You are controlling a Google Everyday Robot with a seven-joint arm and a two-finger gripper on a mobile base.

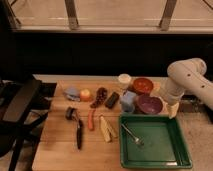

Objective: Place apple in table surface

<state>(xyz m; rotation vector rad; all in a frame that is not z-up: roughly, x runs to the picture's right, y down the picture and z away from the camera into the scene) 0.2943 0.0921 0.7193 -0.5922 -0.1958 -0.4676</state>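
Robot lab, folks: white jointed robot arm (187, 75) at the right over a light tan wooden plank tabletop (60, 150), gripper (172, 109) low at its far right.

A small yellow-orange apple (86, 94) rests on the tan table surface (55, 145), left of centre. The gripper (172, 108) hangs mid-right.

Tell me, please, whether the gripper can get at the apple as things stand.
Probably yes: the gripper is at the table's edge by the purple bowl; the apple lies uncovered, so it could come in over the bowl.
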